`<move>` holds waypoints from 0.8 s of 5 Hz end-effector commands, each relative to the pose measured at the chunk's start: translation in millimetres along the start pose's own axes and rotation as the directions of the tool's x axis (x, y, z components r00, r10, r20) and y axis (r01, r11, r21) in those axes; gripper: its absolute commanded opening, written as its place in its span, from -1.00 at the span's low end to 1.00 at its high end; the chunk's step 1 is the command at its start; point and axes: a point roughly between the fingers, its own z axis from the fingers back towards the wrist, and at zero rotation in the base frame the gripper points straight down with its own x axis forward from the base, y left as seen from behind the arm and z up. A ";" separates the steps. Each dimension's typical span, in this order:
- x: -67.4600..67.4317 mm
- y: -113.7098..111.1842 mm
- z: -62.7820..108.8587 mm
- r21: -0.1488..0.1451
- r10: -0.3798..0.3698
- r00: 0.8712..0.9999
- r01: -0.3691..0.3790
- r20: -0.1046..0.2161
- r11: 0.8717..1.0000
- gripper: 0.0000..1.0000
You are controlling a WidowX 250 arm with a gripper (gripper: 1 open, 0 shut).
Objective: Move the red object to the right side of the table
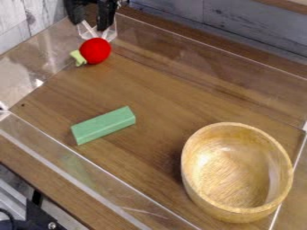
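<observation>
no brand, label or legible writing visible anywhere in view.

red object [95, 50]: small, round, matte; located at far left of table [180, 99], close to the clear plastic wall [36, 56] along the left edge. round body, so no true long axis; small green-yellow stem piece [78, 58] protrudes from the lower-left side, pointing toward the left wall. resting on the wood-grain surface, not lifted.

gripper [92, 20]: black, positioned at the top-left edge of view, directly above and behind the red object, pointing downward. upper part cut off by the frame edge. dark fingers [106, 27] spread wide apart, holding nothing. fingertips just above the top of the red object; contact cannot be confirmed from this angle.

green rectangular block [103, 125]: lying flat in the left-centre of the table, well apart from the red object; long axis running diagonally from lower left to upper right.

wooden bowl [238, 171]: upright at the lower right, far larger than the red object, well apart from it. interior bare.

low clear plastic walls bordering the tabletop on all visible sides.
</observation>
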 end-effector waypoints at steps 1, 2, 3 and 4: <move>20.7 12.0 19.6 0.022 0.004 0.998 -0.005 0.066 1.000 1.00; 25.0 24.8 8.7 0.010 0.063 0.996 -0.064 0.059 0.998 1.00; 26.0 25.2 -1.9 0.001 0.127 0.990 -0.127 0.053 0.992 1.00; 26.8 23.3 -13.2 0.003 0.172 0.984 -0.172 0.043 0.985 1.00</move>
